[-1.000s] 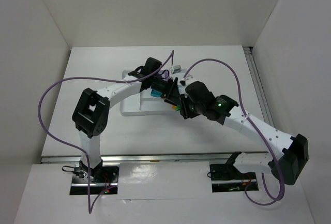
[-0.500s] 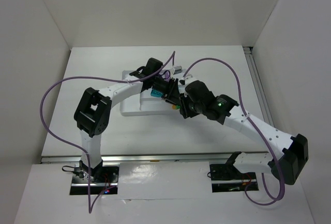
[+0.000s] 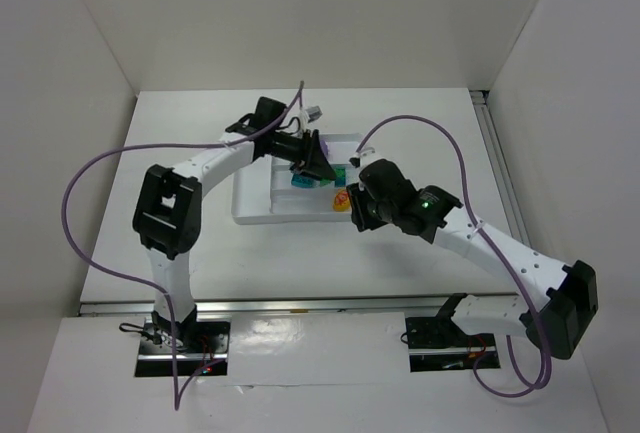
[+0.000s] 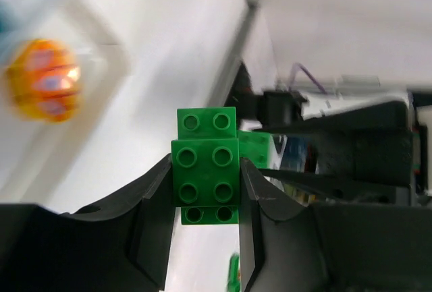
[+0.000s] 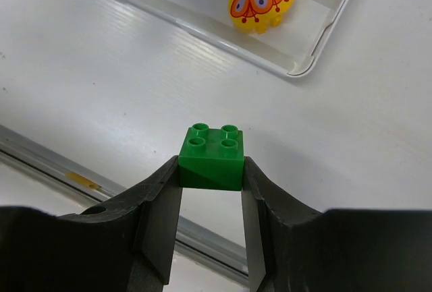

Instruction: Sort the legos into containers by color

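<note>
Mid-sort: you're holding green in both grippers, neither piece in a section yet.
Left gripper [image 4: 206, 187] is clamped on a green stack [image 4: 206, 150] above the tray [image 5: 297, 69], just right of its middle. Right gripper [image 5: 211, 172] is clamped on one green brick [image 5: 211, 154] over the table [image 5: 101, 90], off the tray's 5 o'clock corner. Already in: one yellow-and-red piece [image 5: 262, 1] at 4 o'clock, and a cyan piece [image 3: 300, 181] mid-tray, count unclear. Purple visible at the tray's far side.

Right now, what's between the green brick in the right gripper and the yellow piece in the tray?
Only bare table and the near tray rim separate green brick and yellow piece; right wrist view shows it.
</note>
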`<action>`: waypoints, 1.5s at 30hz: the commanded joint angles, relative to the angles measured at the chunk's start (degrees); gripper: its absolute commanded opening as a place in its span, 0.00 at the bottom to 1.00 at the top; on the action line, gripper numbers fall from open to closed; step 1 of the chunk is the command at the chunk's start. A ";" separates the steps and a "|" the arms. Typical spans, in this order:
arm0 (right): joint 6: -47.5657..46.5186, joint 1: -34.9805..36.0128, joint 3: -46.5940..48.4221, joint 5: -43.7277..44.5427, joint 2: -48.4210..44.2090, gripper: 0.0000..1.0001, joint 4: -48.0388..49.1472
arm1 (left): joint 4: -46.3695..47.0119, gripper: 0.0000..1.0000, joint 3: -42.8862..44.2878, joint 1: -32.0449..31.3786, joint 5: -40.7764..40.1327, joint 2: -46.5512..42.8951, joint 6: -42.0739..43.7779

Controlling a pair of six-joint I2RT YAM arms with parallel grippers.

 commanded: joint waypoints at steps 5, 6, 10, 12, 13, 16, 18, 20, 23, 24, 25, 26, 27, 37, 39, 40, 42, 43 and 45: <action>1.19 -0.26 8.28 -1.62 8.72 0.14 7.85 | -16.99 0.00 -2.37 15.29 -24.91 -9.55 0.45; 1.19 -0.26 9.26 -3.11 10.13 0.14 9.35 | -17.87 0.00 -3.25 16.53 -29.55 -13.31 0.45; 1.72 -0.26 15.14 -4.96 18.04 0.14 16.03 | -21.04 0.00 -5.89 20.66 -39.76 -22.12 -0.86; 1.72 -0.26 21.09 -6.63 24.89 0.14 16.66 | -23.40 0.00 -5.89 21.28 -46.16 -24.59 -1.39; 1.20 0.79 22.96 -7.34 27.26 0.14 17.18 | -24.02 0.00 -5.89 22.15 -47.94 -26.51 -1.40; 0.67 2.11 29.38 -7.87 34.91 0.14 19.81 | -24.65 0.00 -5.89 25.41 -49.37 -27.94 -1.92; 0.06 2.12 33.85 -9.45 40.00 0.14 21.22 | -24.65 0.00 -6.60 27.86 -47.53 -28.64 -1.92; 0.05 2.64 36.41 -9.98 43.00 0.14 22.28 | -25.17 0.00 -7.30 28.93 -45.86 -28.64 -1.92; -0.47 2.64 41.68 -11.56 48.89 0.16 23.42 | -25.17 0.00 -8.97 30.25 -43.75 -29.17 -1.92; -0.47 2.64 43.18 -11.56 51.78 0.17 23.42 | -25.17 0.00 -9.49 31.12 -43.74 -29.69 -1.92; -0.47 3.16 45.72 -11.56 53.02 0.18 23.42 | -25.17 0.00 -9.50 31.74 -42.87 -29.69 -1.92; -0.47 3.17 46.70 -11.56 54.17 0.19 24.21 | -25.17 0.00 -9.50 31.74 -42.26 -29.69 -1.40; -0.47 3.17 48.01 -12.26 56.62 0.19 24.21 | -25.17 0.00 -9.50 32.27 -42.25 -29.69 -1.40; -1.18 3.17 59.39 -11.74 63.87 0.73 21.13 | -22.89 0.00 -12.30 33.33 -36.72 -29.17 -1.40; -1.18 3.17 56.22 -11.74 61.31 0.74 22.71 | -22.36 0.00 -12.31 33.33 -36.71 -28.38 -1.40; -1.18 3.17 54.72 -11.74 58.60 0.76 23.94 | -22.36 0.00 -12.31 33.33 -36.71 -27.68 -0.79; -1.79 3.17 49.45 -12.26 55.43 0.76 25.44 | -22.36 0.00 -11.78 33.33 -36.19 -27.06 -0.78; -1.79 3.17 47.87 -13.22 52.28 0.76 25.45 | -22.36 0.00 -11.78 33.33 -36.19 -27.06 -0.78; -1.79 3.17 42.60 -14.72 48.84 0.76 27.37 | -21.84 0.00 -11.78 33.33 -36.19 -26.35 -0.25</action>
